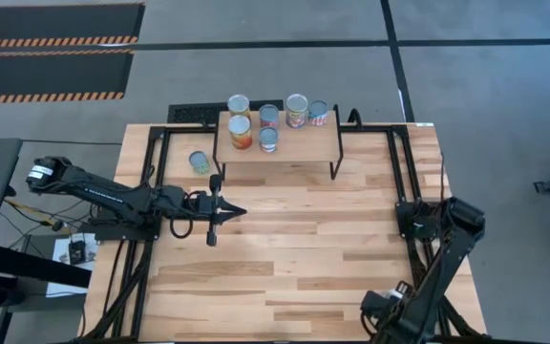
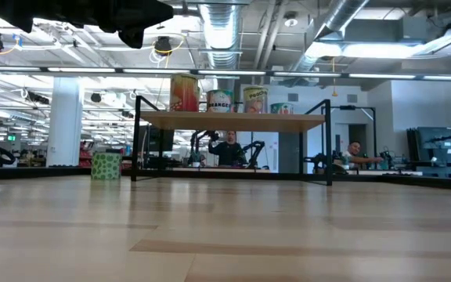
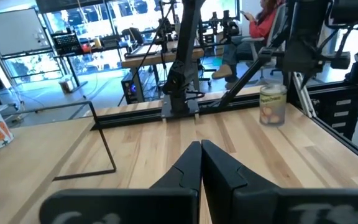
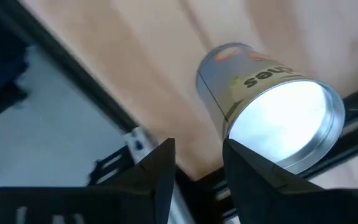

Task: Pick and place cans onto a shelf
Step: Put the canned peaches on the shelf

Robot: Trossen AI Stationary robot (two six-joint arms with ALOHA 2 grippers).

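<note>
The shelf (image 1: 277, 145) stands at the table's far middle with several cans (image 1: 268, 117) upright on its wood top. A green can (image 1: 199, 161) stands on the table left of the shelf. Another can (image 4: 272, 106), silver top up and pale label, stands by the table's right edge, also seen in the left wrist view (image 3: 272, 104). My right gripper (image 4: 197, 169) points down just beside this can, open, with nothing between its fingers. In the high view the right arm (image 1: 437, 227) hides that can. My left gripper (image 1: 220, 212) hovers shut over the table's left middle.
Black frame rails (image 1: 399, 172) run along the table's right side close to the can. The shelf's thin black legs (image 1: 335, 170) stand on the wood. Bare tabletop (image 1: 304, 248) lies between the two arms. People sit at desks beyond the table (image 2: 227, 147).
</note>
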